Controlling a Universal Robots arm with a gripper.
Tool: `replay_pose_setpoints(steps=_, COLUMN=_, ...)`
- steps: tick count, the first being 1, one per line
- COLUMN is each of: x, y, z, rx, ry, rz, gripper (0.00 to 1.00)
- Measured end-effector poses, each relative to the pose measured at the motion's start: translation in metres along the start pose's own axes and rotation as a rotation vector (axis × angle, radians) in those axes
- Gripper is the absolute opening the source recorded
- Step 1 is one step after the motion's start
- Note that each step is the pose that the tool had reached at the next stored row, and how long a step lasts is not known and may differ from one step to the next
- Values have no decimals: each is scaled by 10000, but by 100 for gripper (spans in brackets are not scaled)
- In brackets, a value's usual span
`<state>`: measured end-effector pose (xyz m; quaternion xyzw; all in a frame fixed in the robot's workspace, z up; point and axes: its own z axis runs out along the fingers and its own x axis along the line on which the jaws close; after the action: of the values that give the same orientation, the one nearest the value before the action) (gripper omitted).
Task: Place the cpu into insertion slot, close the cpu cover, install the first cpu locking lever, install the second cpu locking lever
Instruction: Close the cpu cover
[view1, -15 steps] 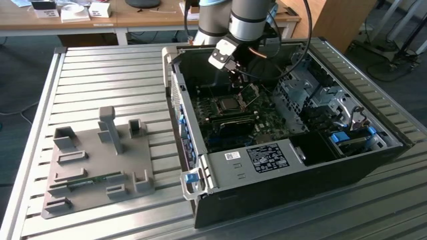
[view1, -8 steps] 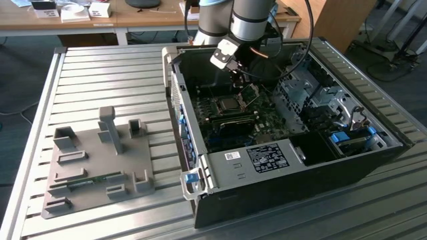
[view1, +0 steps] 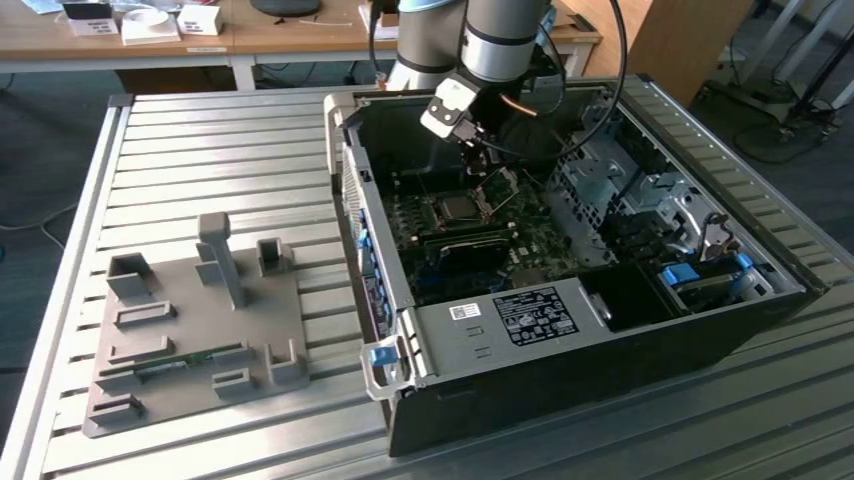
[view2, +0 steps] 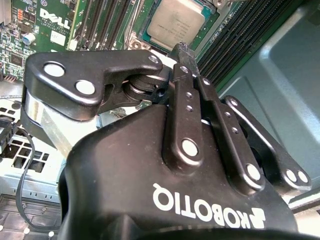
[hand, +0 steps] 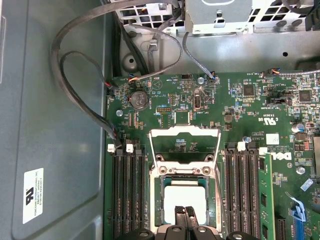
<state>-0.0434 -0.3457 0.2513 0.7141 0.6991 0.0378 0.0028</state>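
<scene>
Grey fixture (view1: 187, 340) near the table's (view1: 267, 140) edge at the exterior view's left, open black computer case (view1: 601, 350) beside it, silvery cpu (hand: 185, 197) seated at the motherboard (hand: 250, 115) middle, cpu cover (hand: 185, 131) tilted up open, gripper (hand: 185, 211) above cpu, fingers closed together, holding nothing.

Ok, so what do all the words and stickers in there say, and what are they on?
Gripper: white maker's logo, seen upside down.
Motherboard: white maker's logo and tiny part codes, too small to read.
White sticker on the case wall: print too small to read.
Black label on the grey metal box: too small to read.
</scene>
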Motion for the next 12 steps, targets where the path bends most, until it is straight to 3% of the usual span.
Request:
replay_pose_setpoints(steps=6, x=0, y=2, z=0, rx=0, ry=1, rz=-1, gripper=11)
replay_pose_setpoints(steps=12, x=1, y=79, z=5, rx=2, ry=1, rz=0, gripper=11)
